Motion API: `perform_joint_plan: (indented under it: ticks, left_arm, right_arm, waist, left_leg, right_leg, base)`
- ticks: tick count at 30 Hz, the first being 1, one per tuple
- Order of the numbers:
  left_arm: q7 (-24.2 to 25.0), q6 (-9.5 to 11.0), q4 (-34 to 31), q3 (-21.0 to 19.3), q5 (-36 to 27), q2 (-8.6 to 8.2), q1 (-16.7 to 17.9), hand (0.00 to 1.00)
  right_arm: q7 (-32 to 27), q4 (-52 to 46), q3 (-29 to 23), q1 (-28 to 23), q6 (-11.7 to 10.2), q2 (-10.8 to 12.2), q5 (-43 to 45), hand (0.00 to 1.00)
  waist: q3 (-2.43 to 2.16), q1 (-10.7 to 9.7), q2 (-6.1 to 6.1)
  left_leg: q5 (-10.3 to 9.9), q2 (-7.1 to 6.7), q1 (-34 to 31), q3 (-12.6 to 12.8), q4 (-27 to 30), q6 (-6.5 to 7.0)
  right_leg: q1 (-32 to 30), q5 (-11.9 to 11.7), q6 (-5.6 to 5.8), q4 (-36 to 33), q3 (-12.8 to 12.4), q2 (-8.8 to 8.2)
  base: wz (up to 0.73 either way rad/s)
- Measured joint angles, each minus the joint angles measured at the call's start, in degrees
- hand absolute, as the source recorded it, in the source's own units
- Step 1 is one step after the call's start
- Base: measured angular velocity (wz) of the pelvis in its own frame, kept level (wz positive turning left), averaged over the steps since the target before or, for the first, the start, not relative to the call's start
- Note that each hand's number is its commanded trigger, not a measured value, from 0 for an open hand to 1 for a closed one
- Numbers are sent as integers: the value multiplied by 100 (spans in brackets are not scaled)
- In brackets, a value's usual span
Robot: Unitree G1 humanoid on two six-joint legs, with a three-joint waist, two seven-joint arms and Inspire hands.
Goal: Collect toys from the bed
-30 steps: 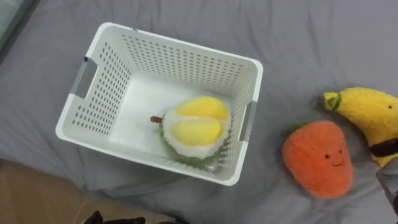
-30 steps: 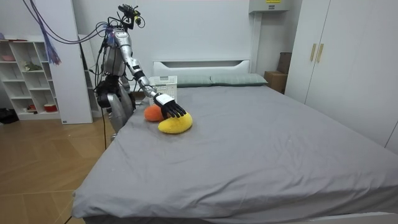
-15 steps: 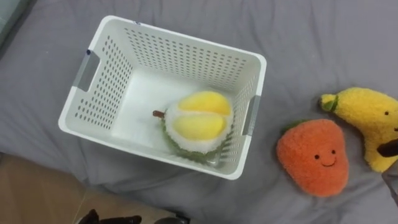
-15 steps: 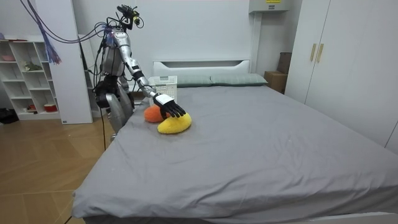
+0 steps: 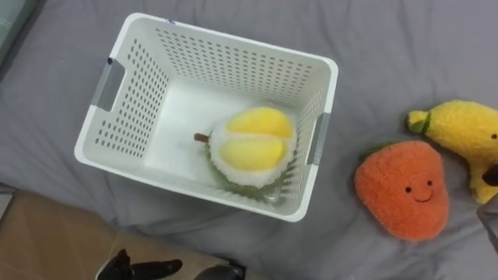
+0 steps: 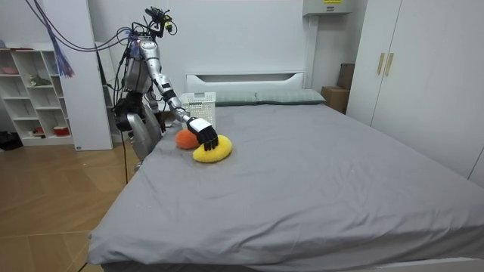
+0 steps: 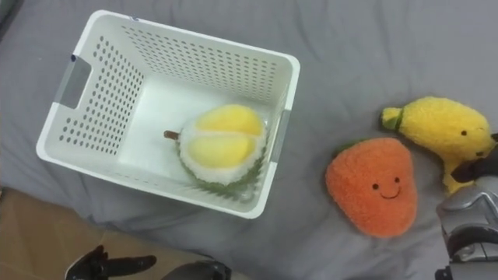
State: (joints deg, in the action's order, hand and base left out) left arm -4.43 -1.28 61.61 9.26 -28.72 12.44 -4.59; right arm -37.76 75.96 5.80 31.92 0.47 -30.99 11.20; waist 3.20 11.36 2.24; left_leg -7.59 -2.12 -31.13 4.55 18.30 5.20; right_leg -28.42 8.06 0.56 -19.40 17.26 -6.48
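Room view: right hand [image 6: 202, 131] was stretched flat over the yellow banana plush [image 6: 214, 154] a second ago. Now it's tipped down with its fingers curled onto the toy. Reads as a grasp closing, no lift yet. The banana lies on the bed [image 6: 318, 181], far right of the other toys.

Eye views agree: a dark fingertip crosses the banana's near end at the right edge. The camera has drifted a bit, the toys haven't moved.

Layout:
- white basket [image 5: 320, 105] sits left, by the near edge of the bed
- durian plush [image 5: 250, 152] is inside it, against the right wall
- orange carrot plush [image 5: 402, 189] lies on the sheet between basket and banana, just beside the banana

Status, my read: one toy is in, the banana is being picked, and the carrot is left.

Next move would be to lift and carry it left over the carrot. The left half of the basket is free, so drop it there.

Risk: the hold seems to be on one end of a soft toy, so it could droop or slip out on the way.
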Motion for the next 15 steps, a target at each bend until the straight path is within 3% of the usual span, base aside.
perform_joint_plan:
  ticks: [15]
  left_arm:
    - [51,79,-138,-8,-105,7,66,0]
  right_arm:
    - [133,-41,66,5,63,-17,-281,100]
  waist:
    - [-2,-8,-46]
  left_leg:
    - [3,0,79,14,17,-5]
  right_leg:
    - [17,40,-16,-155,2,-38]
  base:
    - [0]
